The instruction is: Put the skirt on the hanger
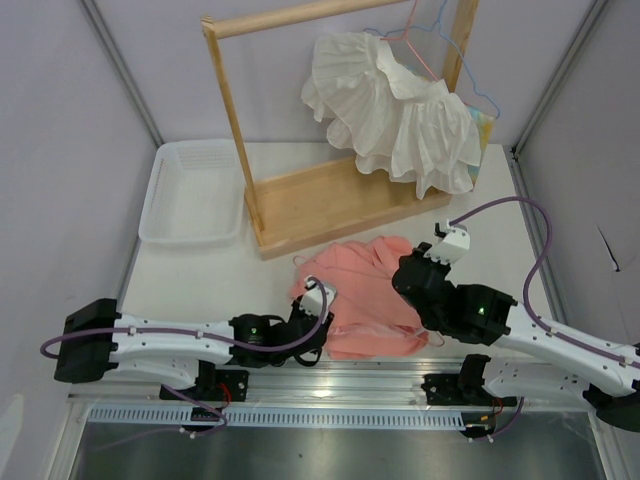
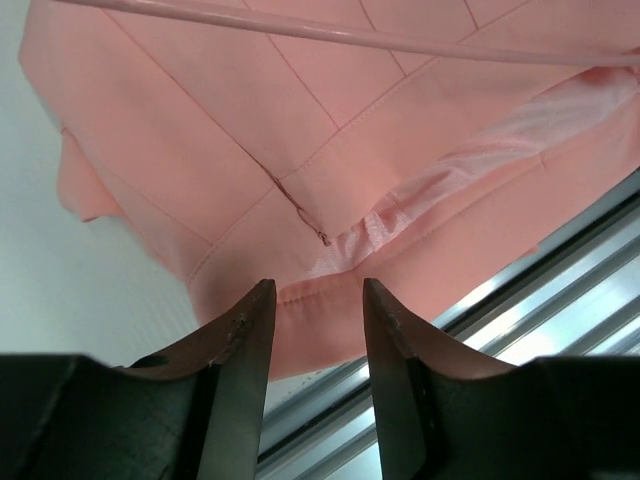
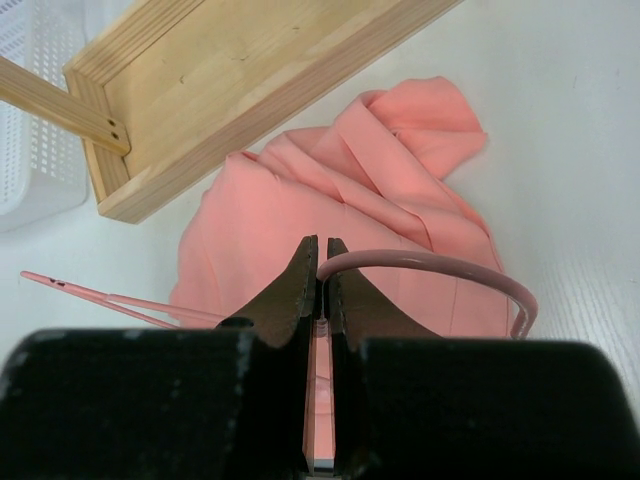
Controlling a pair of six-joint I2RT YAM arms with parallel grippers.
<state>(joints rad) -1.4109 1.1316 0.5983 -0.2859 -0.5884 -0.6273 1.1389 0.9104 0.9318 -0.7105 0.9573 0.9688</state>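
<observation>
The salmon-pink skirt (image 1: 365, 290) lies crumpled on the table in front of the wooden rack; it also shows in the left wrist view (image 2: 300, 130) and the right wrist view (image 3: 350, 190). My left gripper (image 1: 316, 308) is open at the skirt's near left hem, its fingertips (image 2: 318, 295) astride the hem edge with nothing gripped. My right gripper (image 1: 412, 282) sits over the skirt's right side and is shut (image 3: 321, 250) on the pale-pink hanger's hook (image 3: 440, 264). The hanger's frame runs out leftward over the skirt (image 3: 120, 300), and its bar crosses the top of the left wrist view (image 2: 350, 36).
A wooden rack (image 1: 330, 195) stands behind the skirt, with a white ruffled garment (image 1: 395, 105) and a light-blue hanger (image 1: 482, 98) on its rail. A white basket (image 1: 195, 195) sits at the back left. A metal rail (image 1: 330, 375) runs along the near edge.
</observation>
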